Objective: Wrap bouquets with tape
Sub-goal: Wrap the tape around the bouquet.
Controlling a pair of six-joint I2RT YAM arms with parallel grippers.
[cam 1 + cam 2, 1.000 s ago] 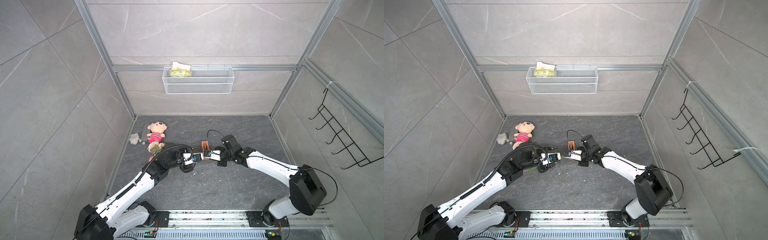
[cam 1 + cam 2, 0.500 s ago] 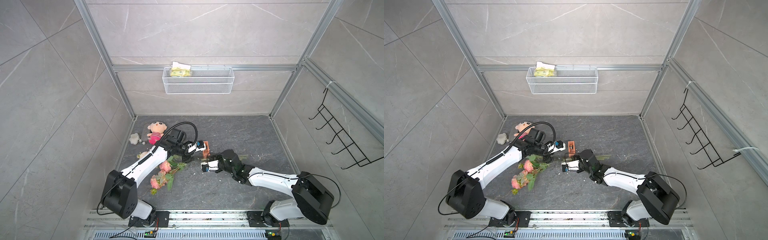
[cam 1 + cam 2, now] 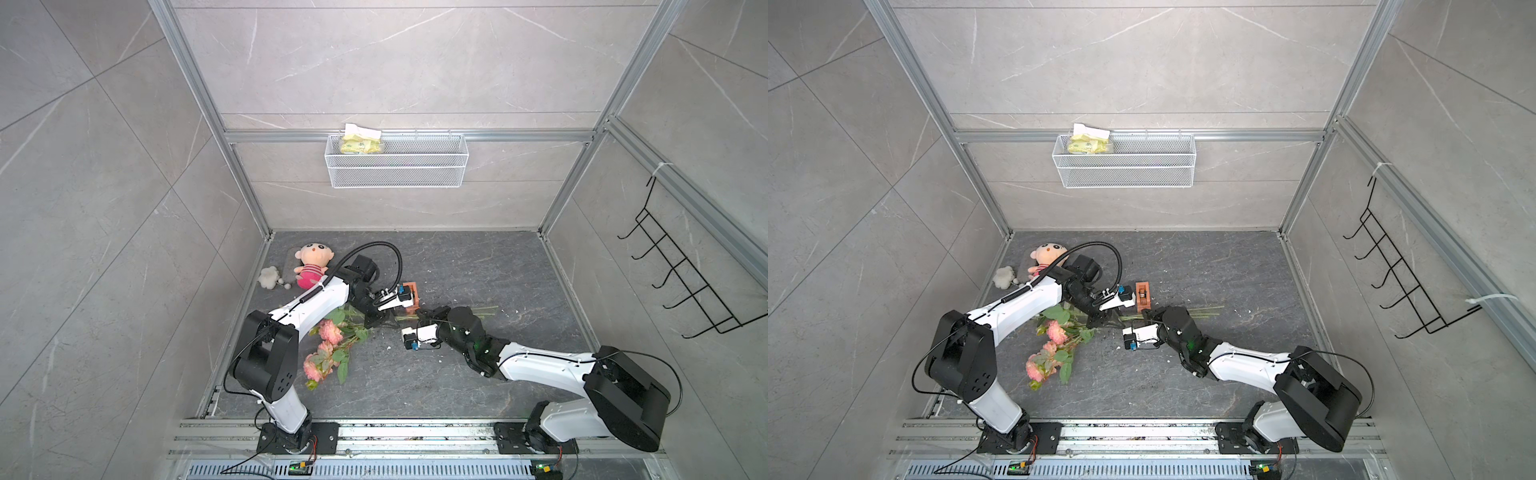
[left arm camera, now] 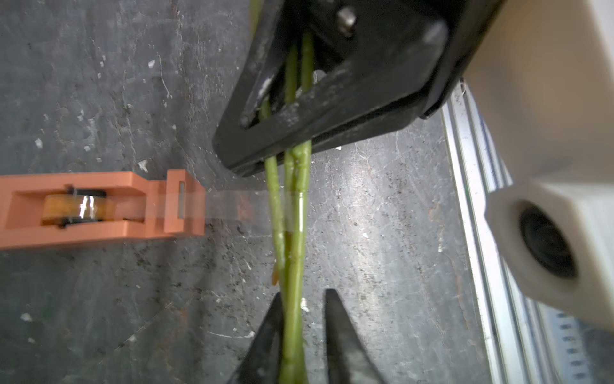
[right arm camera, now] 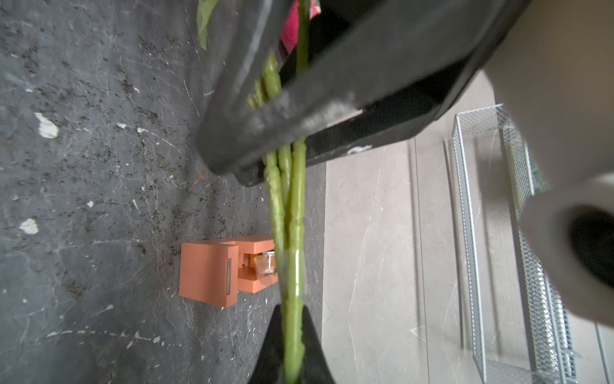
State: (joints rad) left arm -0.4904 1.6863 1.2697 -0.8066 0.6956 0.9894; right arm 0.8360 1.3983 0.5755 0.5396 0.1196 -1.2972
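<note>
The bouquet [image 3: 328,345] lies on the dark floor with its pink blooms toward the left arm's base. Its long green stems [image 3: 478,309] run right past both grippers. My left gripper [image 3: 379,322] is closing on the stems [image 4: 292,319], which press against one finger. My right gripper [image 3: 424,314] is shut on the same stems [image 5: 292,266] a little further along. The orange tape dispenser [image 3: 411,293] stands just behind the stems. A clear strip of tape [image 4: 239,209] runs from the dispenser [image 4: 99,206] onto the stems between the two grippers.
A pink plush doll [image 3: 311,266] and a white fluffy toy [image 3: 269,277] lie at the back left corner. A white wire basket [image 3: 397,174] hangs on the back wall and a black hook rack [image 3: 681,291] on the right wall. A metal rail [image 3: 415,436] runs along the front.
A second ago both grippers met beside the dispenser and the left arm covered the blooms. The left arm has swung back, uncovering them, and its jaws have closed in on the stems.
</note>
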